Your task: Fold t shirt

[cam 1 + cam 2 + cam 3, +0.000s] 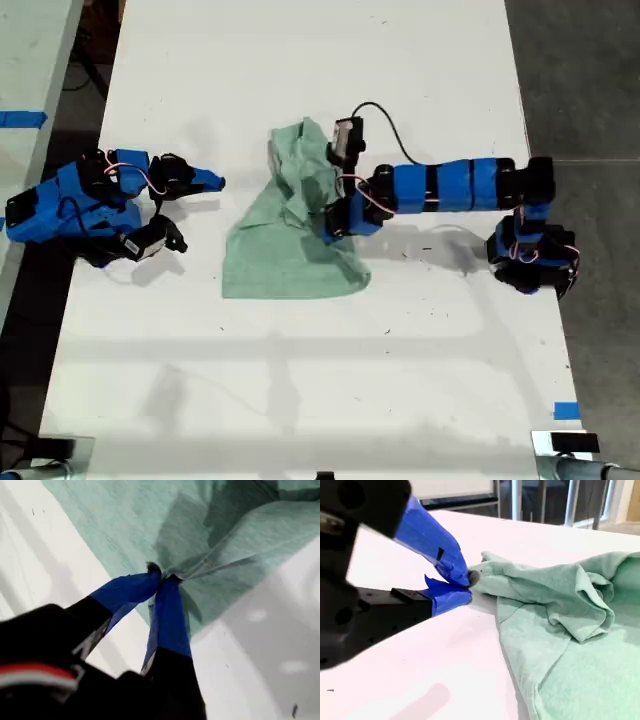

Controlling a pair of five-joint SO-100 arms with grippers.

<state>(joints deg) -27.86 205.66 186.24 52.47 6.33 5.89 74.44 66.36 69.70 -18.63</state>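
Pinched together, the blue fingers (167, 610) of my first gripper (333, 228) hold a bunch of the t shirt (290, 250), the cloth drawn into tight creases that fan away from the tips in the first wrist view. Beyond that pinch the pale mint-green shirt spreads out rumpled on the white table (300, 60): a flatter part lies on the side toward the exterior view's bottom, and a heaped, folded-over part rises on the side toward that view's top. In the exterior view the arm with this gripper reaches in from the right and lies over the shirt's right side, with its black cable looping above it. My second gripper (465, 586) sits off the shirt's other side with its blue fingers (432, 537) closed together, nothing between them; in the second wrist view the shirt's nearest edge appears just past the tips, though the exterior view shows bare table between this gripper (212, 181) and the cloth. That arm rests low at the exterior view's left. A blue tape mark (565, 410) lies on the table near the exterior view's lower right corner, well apart from both grippers.
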